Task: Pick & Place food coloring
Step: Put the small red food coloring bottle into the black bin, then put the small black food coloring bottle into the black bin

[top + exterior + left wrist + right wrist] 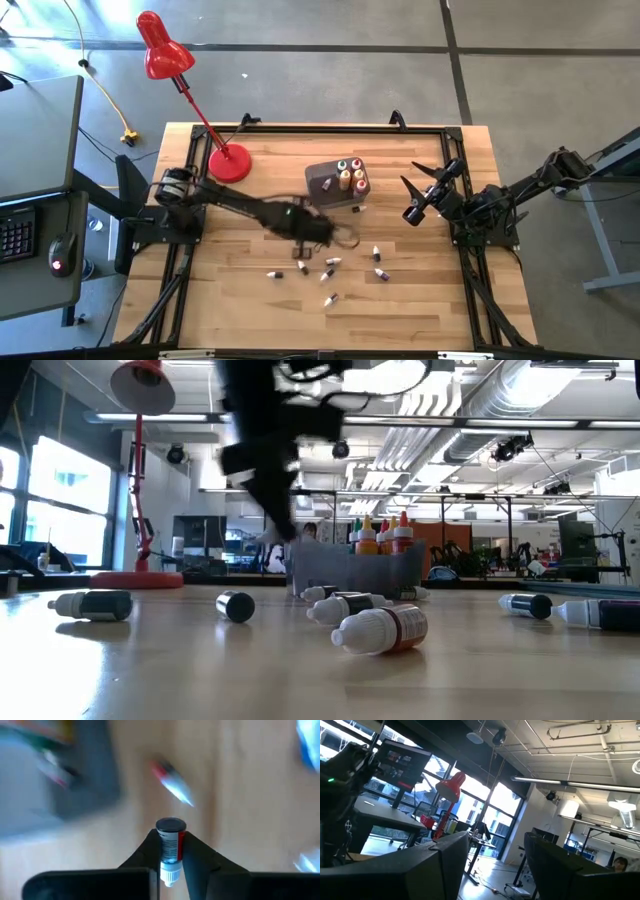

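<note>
Left tool (pixel 171 851) clenched on one small food coloring bottle (pixel 170 849), white-capped with a red label, held between the fingers above the tabletop (pixel 240 310), just beside the grey tub (pixel 322 181). Tub holds upright bottles (pixel 350 176) with red, yellow and green caps. Loose bottles (pixel 330 265) lie scattered on the wood in front of the tub. Right tool (pixel 425 190) raised at the tabletop's right side, jaws spread, empty. Red desk lamp (pixel 228 162) at rear left.

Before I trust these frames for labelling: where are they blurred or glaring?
Left wrist view: only the bottle between the left gripper fingers is sharp, table and tub smeared. Low view: the arm is a dark smear, windows glare. High view: mostly sharp, left arm slightly smeared.
</note>
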